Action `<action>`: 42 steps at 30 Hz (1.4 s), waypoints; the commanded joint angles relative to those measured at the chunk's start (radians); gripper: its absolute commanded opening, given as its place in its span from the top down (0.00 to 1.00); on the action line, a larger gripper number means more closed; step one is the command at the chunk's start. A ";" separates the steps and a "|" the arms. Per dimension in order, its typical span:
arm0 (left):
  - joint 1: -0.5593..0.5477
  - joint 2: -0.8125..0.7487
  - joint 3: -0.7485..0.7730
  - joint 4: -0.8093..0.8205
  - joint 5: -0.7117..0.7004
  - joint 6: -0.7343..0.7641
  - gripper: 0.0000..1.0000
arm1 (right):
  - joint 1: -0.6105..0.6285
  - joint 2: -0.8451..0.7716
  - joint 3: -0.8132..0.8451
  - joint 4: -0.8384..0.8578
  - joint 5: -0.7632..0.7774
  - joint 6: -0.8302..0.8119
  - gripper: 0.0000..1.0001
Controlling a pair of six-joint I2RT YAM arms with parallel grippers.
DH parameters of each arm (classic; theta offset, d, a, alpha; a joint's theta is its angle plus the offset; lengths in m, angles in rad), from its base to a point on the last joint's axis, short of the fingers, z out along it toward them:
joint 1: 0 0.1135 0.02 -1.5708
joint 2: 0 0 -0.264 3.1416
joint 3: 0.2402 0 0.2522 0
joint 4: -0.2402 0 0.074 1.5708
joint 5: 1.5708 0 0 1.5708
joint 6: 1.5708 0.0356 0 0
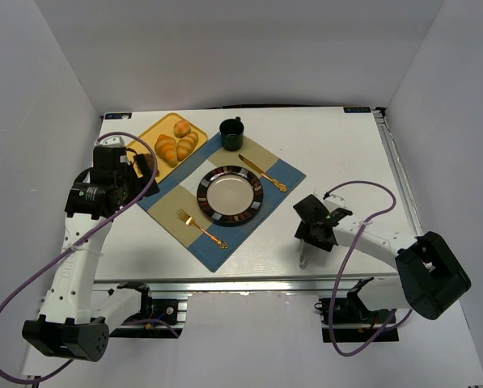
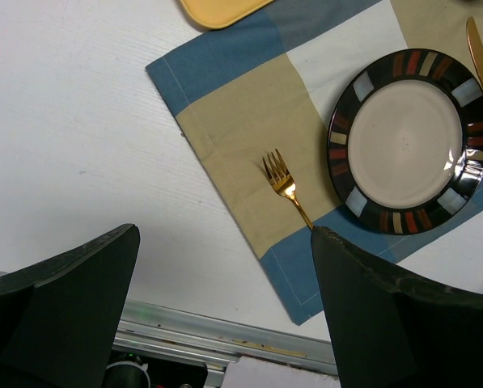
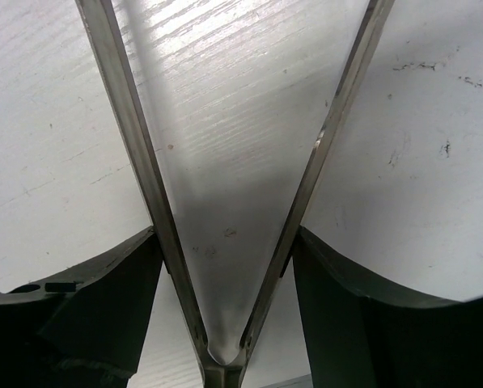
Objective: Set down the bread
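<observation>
Step in hand, as I read it: tool pickup, bread not touched yet. R gripper (image 3: 226,238) is low over the bare white table (image 1: 346,162) on the right side, well apart from the food, w/ a pair of steel tongs (image 3: 140,162) running between its fingers. In the wrist view the tongs splay in a V, hinge end nearest the cam. Both black pads sit by the outer sides of the two arms. How firm any hold on the tongs is, can't tell.

L gripper (image 2: 225,234) hangs just beside the near-left edge of the yellow tray (image 1: 154,129), jaws wide apart, nothing in them.

Bread: the croissant (image 1: 167,149) sits on the tray, far left of the table, close beside a small round bun (image 1: 182,128) and a ridged roll (image 1: 188,143). Can't pick out any dark piece from here. The striped-rim plate (image 1: 205,194) mid-placemat (image 1: 172,202) is bare, prob. the drop spot, w/ gold fork (image 2: 285,182) and gold knife (image 1: 262,171) either side.

Next, my guess:
- Lift the tongs w/o them slipping.
- Carry them across over plate and knife to the tray.
- Set the tips either side of the croissant only, not bun or roll.
- Squeeze enough to hold, not crush.

The dark green mug (image 1: 231,129) near the tray's right end is one to steer round on approach.
</observation>
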 commanded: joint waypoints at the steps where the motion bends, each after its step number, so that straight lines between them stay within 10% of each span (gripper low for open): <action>1: -0.006 -0.007 0.014 0.010 -0.011 0.011 0.02 | -0.010 0.015 -0.001 -0.007 -0.011 0.014 0.32; 15: -0.011 0.015 0.060 0.017 -0.031 0.011 0.02 | 0.056 -0.041 0.658 -0.323 0.000 -0.324 0.43; 29: -0.011 0.087 0.276 -0.155 -0.180 0.014 0.02 | 0.193 0.734 1.663 -0.250 -0.310 -0.571 0.46; 42: -0.009 0.124 0.322 -0.107 -0.101 0.034 0.02 | 0.202 1.003 1.742 0.094 -0.482 -0.562 0.48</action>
